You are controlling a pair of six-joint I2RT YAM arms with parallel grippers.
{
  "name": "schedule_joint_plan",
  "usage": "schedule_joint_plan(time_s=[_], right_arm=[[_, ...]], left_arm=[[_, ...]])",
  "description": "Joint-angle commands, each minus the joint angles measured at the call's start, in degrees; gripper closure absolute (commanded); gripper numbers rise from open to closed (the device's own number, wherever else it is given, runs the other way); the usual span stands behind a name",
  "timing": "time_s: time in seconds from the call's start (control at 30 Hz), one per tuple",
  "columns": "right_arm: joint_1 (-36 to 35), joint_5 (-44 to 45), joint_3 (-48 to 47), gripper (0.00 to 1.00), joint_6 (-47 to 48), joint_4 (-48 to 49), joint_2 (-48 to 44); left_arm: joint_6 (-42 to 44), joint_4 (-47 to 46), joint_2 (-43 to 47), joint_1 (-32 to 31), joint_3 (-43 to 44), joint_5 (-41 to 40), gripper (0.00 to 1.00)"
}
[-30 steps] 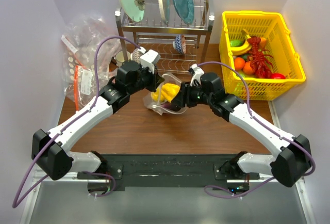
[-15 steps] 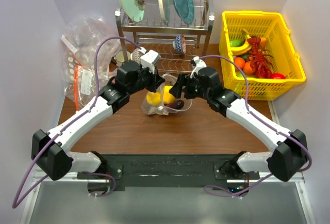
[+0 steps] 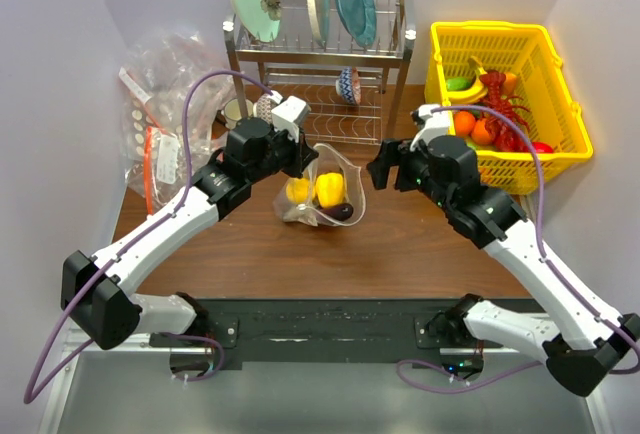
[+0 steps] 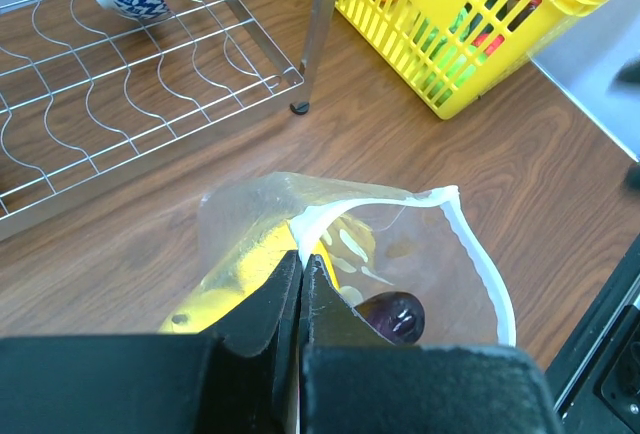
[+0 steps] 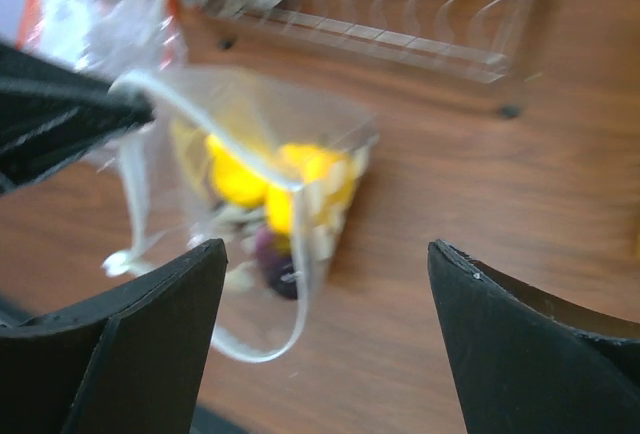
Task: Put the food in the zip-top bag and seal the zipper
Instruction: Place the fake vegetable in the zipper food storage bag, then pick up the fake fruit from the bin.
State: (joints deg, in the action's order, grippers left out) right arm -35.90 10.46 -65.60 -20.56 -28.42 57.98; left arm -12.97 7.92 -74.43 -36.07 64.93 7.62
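The zip-top bag stands open on the brown table, clear with white dots. Inside it lie yellow food and a purple piece. My left gripper is shut on the bag's mouth edge; in the left wrist view its jaws pinch the white zipper strip, with the yellow food and the purple piece below. My right gripper is open and empty, right of the bag and apart from it. The right wrist view shows the bag blurred between and beyond the wide fingers.
A yellow basket at the back right holds more toy food, including a red lobster. A metal dish rack with plates stands behind the bag. Spare clear bags lie at the back left.
My right gripper has let go of a piece of yellow food, opened, and drawn back to the right. The bag has settled upright, hanging from the left gripper, with its mouth open.
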Motion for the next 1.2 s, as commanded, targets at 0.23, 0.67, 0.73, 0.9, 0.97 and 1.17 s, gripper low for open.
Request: schedule_joint_plan(time_s=[0.23, 0.67, 0.73, 0.9, 0.97, 1.17], right_arm=[[9.3, 22.6, -13.6, 0.04, 8.5, -5.3, 3.5], [29.7, 25.4, -30.7, 0.05, 12.0, -4.2, 21.6], [33.5, 20.8, -31.9, 0.05, 10.4, -4.8, 24.1], [43.8, 9.2, -32.5, 0.07, 3.9, -4.9, 31.1], [46.3, 3.8, -32.5, 0.08, 0.8, -4.8, 32.9], [51.9, -7.9, -35.3, 0.09, -2.5, -6.9, 42.0]], left_arm=[[-0.7, -2.7, 2.2, 0.0, 1.9, 0.6, 1.00], [-0.7, -2.6, 1.7, 0.1, 1.8, 0.2, 1.00], [-0.7, -2.9, 1.7, 0.0, 1.6, 0.6, 1.00], [-0.7, -2.8, 1.5, 0.0, 1.8, 0.8, 1.00], [-0.7, -3.0, 1.5, 0.0, 1.5, 0.1, 1.00], [-0.8, -2.9, 0.9, 0.0, 1.6, 0.8, 1.00]])
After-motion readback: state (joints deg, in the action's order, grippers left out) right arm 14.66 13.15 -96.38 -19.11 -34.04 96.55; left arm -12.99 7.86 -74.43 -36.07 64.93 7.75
